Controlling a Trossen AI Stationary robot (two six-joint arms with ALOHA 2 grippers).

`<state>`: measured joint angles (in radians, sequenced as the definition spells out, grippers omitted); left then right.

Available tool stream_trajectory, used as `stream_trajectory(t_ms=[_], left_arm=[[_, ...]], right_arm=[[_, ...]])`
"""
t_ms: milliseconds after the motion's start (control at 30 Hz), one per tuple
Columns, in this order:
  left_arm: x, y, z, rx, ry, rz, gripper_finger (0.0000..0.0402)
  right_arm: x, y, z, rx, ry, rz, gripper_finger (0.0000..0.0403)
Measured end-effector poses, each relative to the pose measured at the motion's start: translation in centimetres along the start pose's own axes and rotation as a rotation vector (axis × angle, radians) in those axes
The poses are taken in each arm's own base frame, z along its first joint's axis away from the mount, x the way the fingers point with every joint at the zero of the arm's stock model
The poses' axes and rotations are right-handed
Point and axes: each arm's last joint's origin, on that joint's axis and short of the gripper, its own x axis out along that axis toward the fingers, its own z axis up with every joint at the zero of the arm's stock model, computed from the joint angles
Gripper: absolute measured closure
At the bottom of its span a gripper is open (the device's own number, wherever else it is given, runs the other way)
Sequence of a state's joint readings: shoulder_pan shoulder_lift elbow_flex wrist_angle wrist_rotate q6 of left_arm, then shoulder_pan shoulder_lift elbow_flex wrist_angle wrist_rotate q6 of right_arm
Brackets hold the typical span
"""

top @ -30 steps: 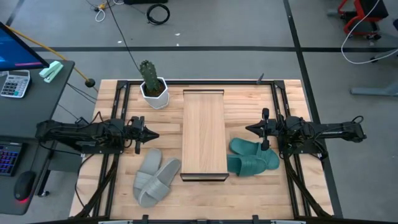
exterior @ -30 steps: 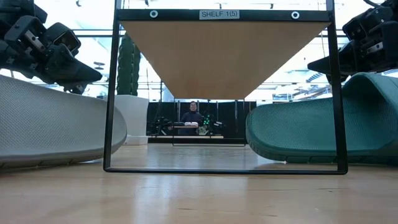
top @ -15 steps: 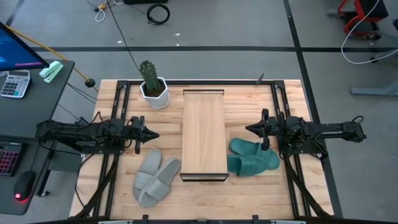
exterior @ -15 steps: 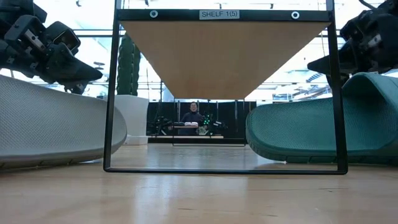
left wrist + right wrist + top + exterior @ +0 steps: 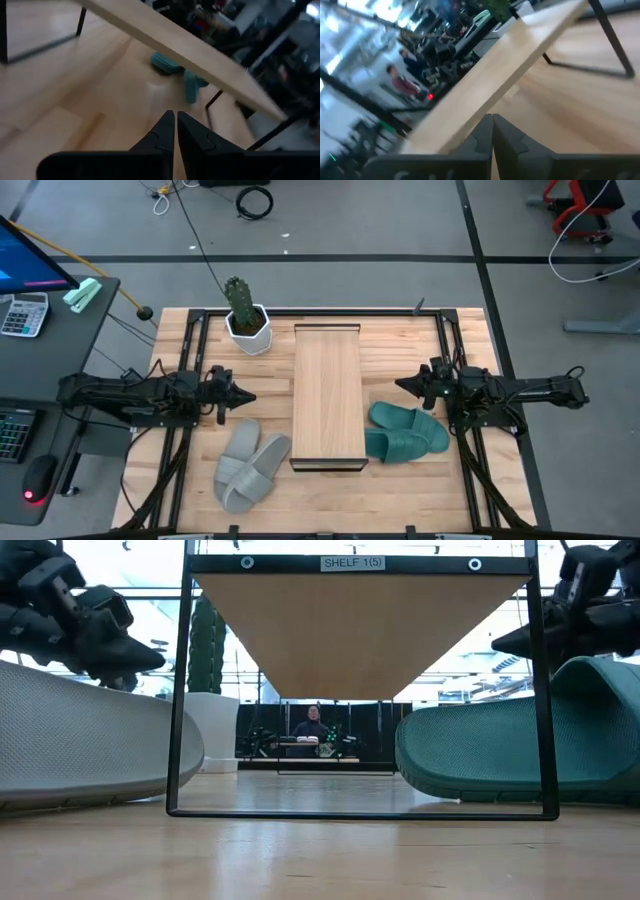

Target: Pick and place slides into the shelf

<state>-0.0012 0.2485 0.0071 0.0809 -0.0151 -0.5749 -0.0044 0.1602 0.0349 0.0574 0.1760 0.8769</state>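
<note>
The shelf (image 5: pixel 327 395) is a long light wood board on a thin dark frame in the middle of the table. The two grey slides (image 5: pixel 250 465) lie on the tabletop left of its near end, overlapping. The two teal slides (image 5: pixel 405 432) lie right of its near end, side by side. My left gripper (image 5: pixel 247 397) is shut and empty left of the shelf, above the grey slides' far end. My right gripper (image 5: pixel 400 387) is shut and empty right of the shelf, just beyond the teal slides. In the low view the grey slide (image 5: pixel 80 740) and a teal slide (image 5: pixel 520 740) flank the shelf frame (image 5: pixel 545 690).
A cactus in a white pot (image 5: pixel 243 315) stands at the table's far left, beside the shelf's far end. Dark rails (image 5: pixel 185 430) run along the table under each arm. A desk with a keyboard and calculator (image 5: pixel 25 315) stands left of the table. A person (image 5: pixel 312 725) sits far behind.
Both grippers have turned a little about their wrists while staying where they were, the right one more plainly. Both stay shut. The slides and the shelf have not moved.
</note>
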Motion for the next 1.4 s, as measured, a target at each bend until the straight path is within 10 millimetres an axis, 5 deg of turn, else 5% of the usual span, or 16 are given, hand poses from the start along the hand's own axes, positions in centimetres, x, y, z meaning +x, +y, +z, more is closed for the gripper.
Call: stream_trajectory(t_ms=[167,700,1400], left_arm=[[0.0,-0.4,0.6,-0.121,-0.063,-0.041,0.0382],[-0.6,-3.8,5.6,-0.239,-0.235,-0.165,0.0384],[1.2,-11.3,11.1,-0.272,0.33,-0.148,0.0273]], right_arm=[[0.0,-0.1,0.1,0.21,-0.046,-0.031,0.0386],[0.0,-0.2,0.3,0.375,-0.101,-0.054,0.0386],[0.0,0.0,0.0,0.376,-0.013,-0.007,0.0386]])
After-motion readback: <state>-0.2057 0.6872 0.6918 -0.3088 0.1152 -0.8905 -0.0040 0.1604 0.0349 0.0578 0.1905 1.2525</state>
